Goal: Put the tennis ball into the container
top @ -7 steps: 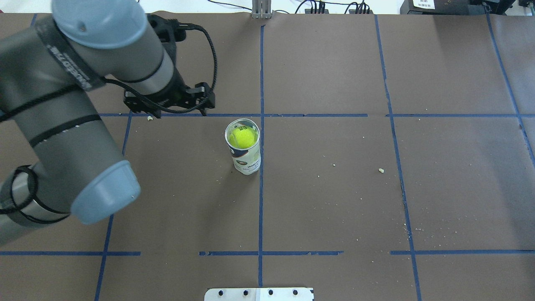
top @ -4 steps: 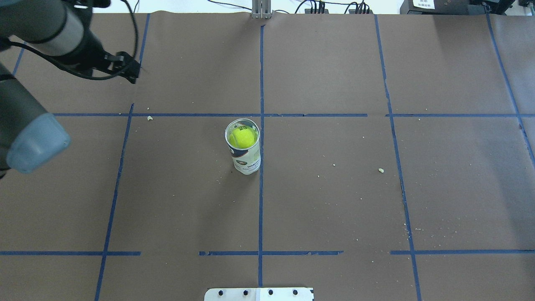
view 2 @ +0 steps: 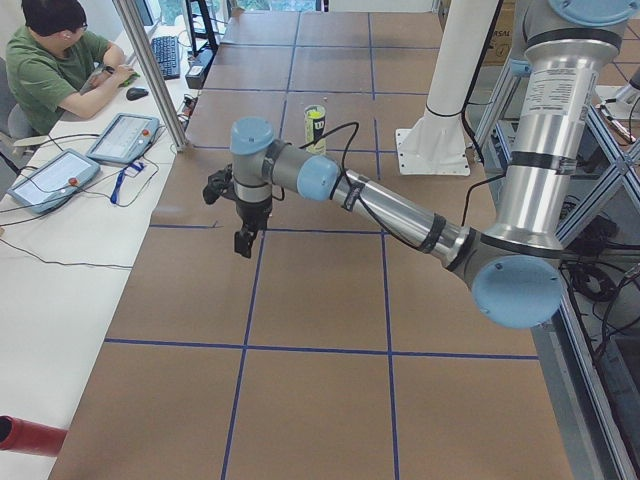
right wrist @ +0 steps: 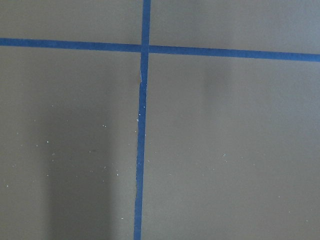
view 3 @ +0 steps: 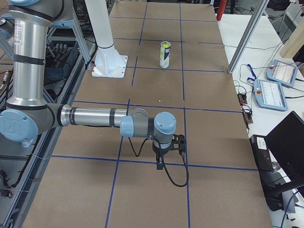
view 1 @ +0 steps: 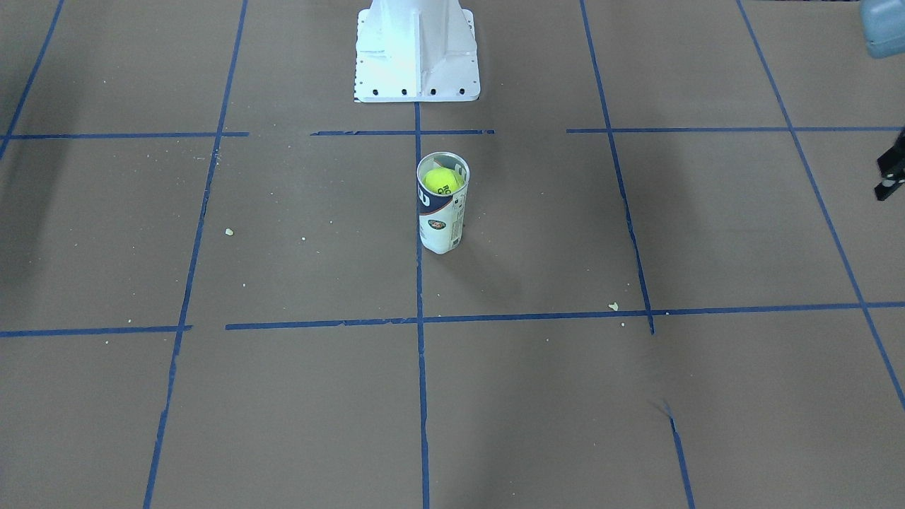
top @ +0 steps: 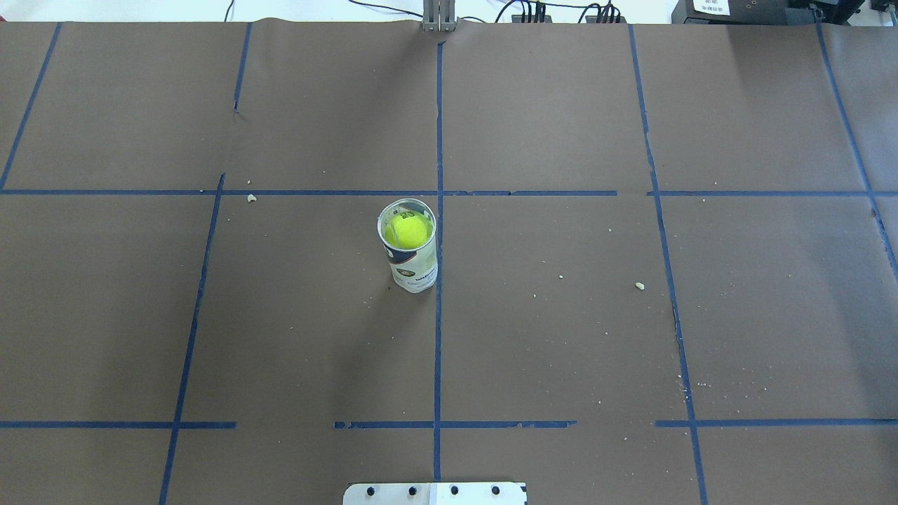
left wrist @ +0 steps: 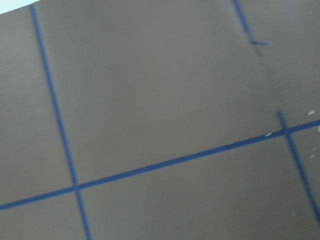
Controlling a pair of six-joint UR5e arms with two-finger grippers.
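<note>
The tennis ball (top: pixel 407 230) sits inside the open top of the container (top: pixel 415 272), a slim can with a navy band standing upright near the table's middle. The front view shows the ball (view 1: pixel 442 180) just below the rim of the can (view 1: pixel 442 227). My left gripper (view 2: pixel 243 243) hangs over the table's left part, far from the can (view 2: pixel 315 128); only a black sliver of it (view 1: pixel 889 173) shows at the front view's edge, but it is open. My right gripper (view 3: pixel 160 165) hovers far from the can (view 3: pixel 165 54); it is open.
The white pedestal base (view 1: pixel 417 53) stands behind the can on the robot's side. An operator (view 2: pixel 55 60) sits at a side desk with tablets (view 2: pixel 122 137). Small crumbs (top: pixel 639 285) lie on the brown paper. Both wrist views show only paper and blue tape lines.
My left arm has swung away from beside the can, to the left and out of the overhead view. The can and the ball inside it have not moved.
</note>
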